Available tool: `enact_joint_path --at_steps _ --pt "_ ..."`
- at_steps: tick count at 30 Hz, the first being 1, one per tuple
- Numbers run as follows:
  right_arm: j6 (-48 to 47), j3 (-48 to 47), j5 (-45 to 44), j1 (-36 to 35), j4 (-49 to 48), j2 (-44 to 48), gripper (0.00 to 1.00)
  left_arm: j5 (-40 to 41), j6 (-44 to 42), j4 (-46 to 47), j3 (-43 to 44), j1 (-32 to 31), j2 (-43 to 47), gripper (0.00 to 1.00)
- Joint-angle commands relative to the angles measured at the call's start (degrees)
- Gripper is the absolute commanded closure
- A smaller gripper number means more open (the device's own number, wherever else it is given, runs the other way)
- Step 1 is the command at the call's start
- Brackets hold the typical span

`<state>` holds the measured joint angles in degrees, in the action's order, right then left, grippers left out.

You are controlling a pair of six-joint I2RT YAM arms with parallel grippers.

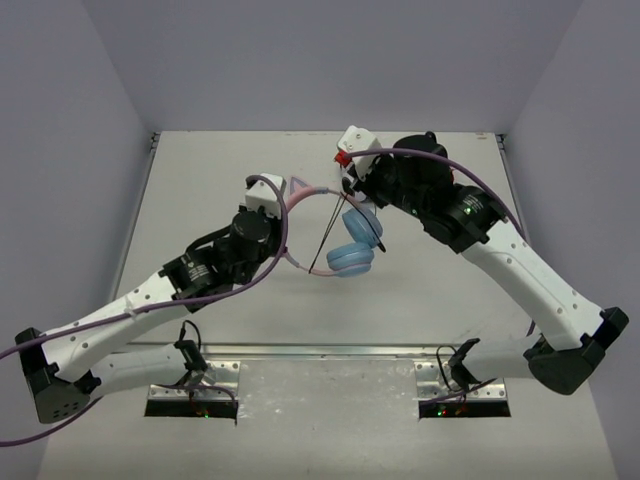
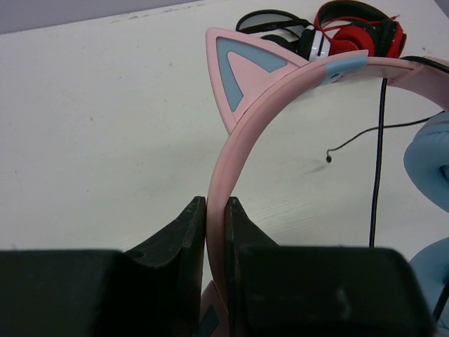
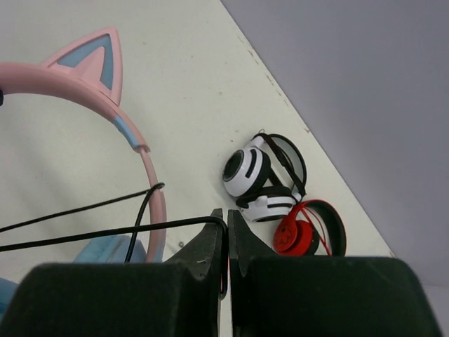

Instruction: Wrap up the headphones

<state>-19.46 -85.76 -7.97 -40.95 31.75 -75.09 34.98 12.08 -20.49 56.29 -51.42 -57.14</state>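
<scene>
The headphones (image 1: 350, 258) have a pink headband (image 2: 280, 95) with a cat ear (image 2: 238, 70), light-blue earcups (image 2: 428, 165) and a thin black cable (image 1: 328, 240). They are held above the middle of the table. My left gripper (image 2: 215, 203) is shut on the headband's side, which is pinched between its fingers. My right gripper (image 3: 226, 214) is shut on the black cable (image 3: 105, 232), which bends over its left fingertip and runs taut to the left. The headband (image 3: 70, 77) also shows in the right wrist view. The right gripper (image 1: 350, 188) is at the headband's far end.
Black-and-white headphones (image 3: 263, 179) and red-and-black headphones (image 3: 309, 228) lie together on the table by the far wall, just beyond my right gripper; they also show in the left wrist view (image 2: 295, 31). Grey walls enclose the white table (image 1: 200, 190) on three sides.
</scene>
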Motion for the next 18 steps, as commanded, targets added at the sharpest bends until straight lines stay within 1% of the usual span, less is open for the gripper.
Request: enact_joint_path --at_steps 1,5,8,11,15,18 --pt "1.4 0.0 0.5 2.5 -9.4 1.8 0.99 -7.0 -4.3 -5.4 3.6 -1.1 3.4 1.0" --pt "4.4 -0.6 6.0 5.4 -9.0 1.6 0.99 -10.1 -6.6 -9.9 6.9 -1.1 3.2 1.0" --pt "5.7 0.3 7.4 6.4 -9.7 1.7 0.99 -9.7 -7.2 -10.2 7.5 -1.1 4.2 1.0" --pt "7.3 1.3 9.6 7.6 -10.4 1.4 0.99 -12.2 -7.9 -10.5 7.9 -1.1 5.8 1.0" --pt "10.0 0.9 14.0 8.4 -11.4 2.1 0.99 -14.0 -8.8 -12.2 9.4 -1.1 5.6 1.0" --pt "11.2 0.3 16.4 8.4 -11.7 2.7 0.99 -13.4 -9.4 -13.6 10.5 -1.0 4.9 1.0"
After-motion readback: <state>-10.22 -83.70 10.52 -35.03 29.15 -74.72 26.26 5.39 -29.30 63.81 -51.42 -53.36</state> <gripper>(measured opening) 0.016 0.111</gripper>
